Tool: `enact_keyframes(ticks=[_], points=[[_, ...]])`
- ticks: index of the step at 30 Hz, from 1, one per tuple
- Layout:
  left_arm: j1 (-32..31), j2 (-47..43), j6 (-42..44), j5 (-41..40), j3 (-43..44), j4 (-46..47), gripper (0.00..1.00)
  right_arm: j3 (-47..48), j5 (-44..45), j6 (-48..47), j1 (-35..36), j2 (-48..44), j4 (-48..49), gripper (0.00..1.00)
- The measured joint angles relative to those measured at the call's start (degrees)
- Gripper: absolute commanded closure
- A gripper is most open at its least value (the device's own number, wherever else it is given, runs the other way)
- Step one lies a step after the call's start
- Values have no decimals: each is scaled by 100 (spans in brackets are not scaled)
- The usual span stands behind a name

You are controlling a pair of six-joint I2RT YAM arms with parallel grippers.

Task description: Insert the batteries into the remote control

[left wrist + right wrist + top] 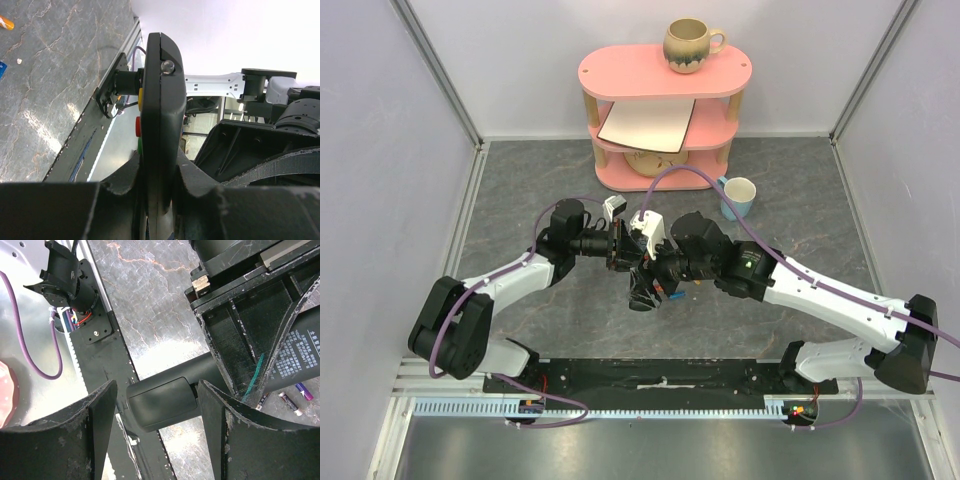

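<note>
The remote control is black and held up off the table, edge-on in the left wrist view, with yellow, red and green buttons on its left side. My left gripper is shut on it; in the top view this gripper is at mid-table. The remote's back end with its battery cover lies between my right gripper's open fingers; one finger is beside the cover's edge. Two dark purplish batteries lie on the table beyond. An orange battery lies far left.
A pink three-tier shelf stands at the back with a mug on top and a white board inside. A blue-and-white cup stands to its right. The black base rail runs along the near edge.
</note>
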Motion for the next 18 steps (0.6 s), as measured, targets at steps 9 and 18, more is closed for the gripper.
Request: enact_keyframes(ticks=[9,18], points=[[0,20,4,24,0,-63,98,0,-118,-103,-4,68,2,28],[31,20,7,52,0,-284,98,0,-260,-188,-4,120,-4,29]])
